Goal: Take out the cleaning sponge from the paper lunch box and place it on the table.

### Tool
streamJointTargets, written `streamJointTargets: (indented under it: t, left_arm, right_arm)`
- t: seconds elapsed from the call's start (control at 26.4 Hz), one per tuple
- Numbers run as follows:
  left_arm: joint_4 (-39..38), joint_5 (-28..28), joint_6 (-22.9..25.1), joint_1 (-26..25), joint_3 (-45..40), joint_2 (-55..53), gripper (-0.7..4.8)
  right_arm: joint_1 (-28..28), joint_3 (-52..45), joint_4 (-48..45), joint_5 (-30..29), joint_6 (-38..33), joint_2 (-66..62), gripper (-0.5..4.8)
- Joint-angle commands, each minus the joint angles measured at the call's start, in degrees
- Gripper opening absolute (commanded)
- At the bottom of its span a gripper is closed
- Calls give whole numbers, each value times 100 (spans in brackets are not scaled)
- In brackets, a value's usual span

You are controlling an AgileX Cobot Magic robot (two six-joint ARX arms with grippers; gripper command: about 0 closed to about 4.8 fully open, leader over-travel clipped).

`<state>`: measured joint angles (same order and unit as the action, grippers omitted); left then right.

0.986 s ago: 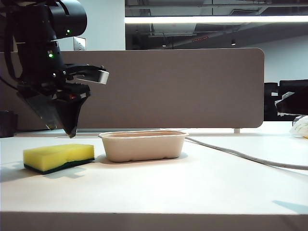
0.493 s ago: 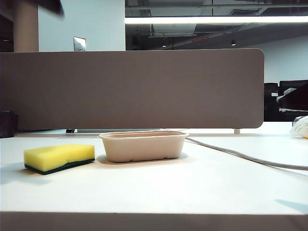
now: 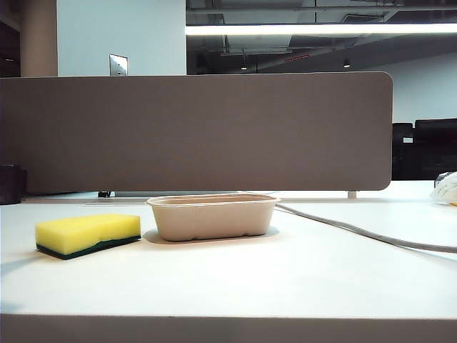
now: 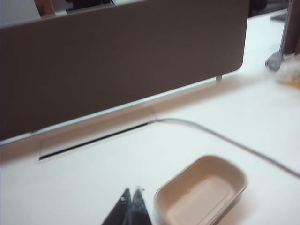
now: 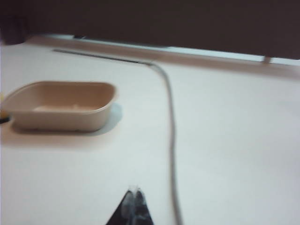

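Exterior view shows no arm at all. On the left of the white table (image 3: 235, 286) lies the cleaning sponge (image 3: 88, 234), yellow foam up, dark green layer down, flat on the tabletop and just beside the paper lunch box (image 3: 213, 216) without touching it. The box stands upright near the middle, and the left wrist view looks into its bare inside. Behind both runs the grey-brown divider panel (image 3: 214, 132). A grey cable (image 3: 364, 234) comes from behind the box and trails off to the right across the table. At the far right edge sits a small pale crumpled thing (image 3: 446, 189), too cut off to name.

In the left wrist view, the left gripper (image 4: 131, 195) hangs above the table just beside the box, its dark fingertips pressed together on nothing. In the right wrist view, the right gripper (image 5: 134, 193) is likewise closed and empty, raised over bare table with the cable passing close by and the box well apart from it.
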<state>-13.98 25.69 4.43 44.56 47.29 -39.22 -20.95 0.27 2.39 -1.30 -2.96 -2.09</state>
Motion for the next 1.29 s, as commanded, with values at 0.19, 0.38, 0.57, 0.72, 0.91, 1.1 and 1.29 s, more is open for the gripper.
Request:
streamJointTargets:
  t: [0.19, 0.38, 0.57, 0.72, 0.91, 1.1, 1.29]
  left_arm:
    - [-138, -227, -17, -9, -107, -11, -5]
    - [-142, -240, -20, -9, -107, -13, -4]
    - [-144, -254, -20, -7, -107, -13, -4]
    - [-142, -254, -20, -7, -107, -13, -5]
    - [-142, -254, -20, -9, -107, -13, -5]
    - [-181, -282, -22, 2, -109, -4, -4]
    - [-223, -343, -20, -122, -107, 243, -5]
  right_arm:
    - [492, 4, -120, -13, 0, 186, -5]
    - [673, 4, -118, -13, 0, 186, -5]
    - [1062, 4, -118, -15, 0, 186, -5]
    - [1534, 4, -116, -15, 0, 186, -5]
    - [2310, 4, -116, 7, 0, 186, -5]
    - [2503, 4, -116, 7, 0, 186, -5]
    - [2369, 4, -109, 7, 0, 186, -5]
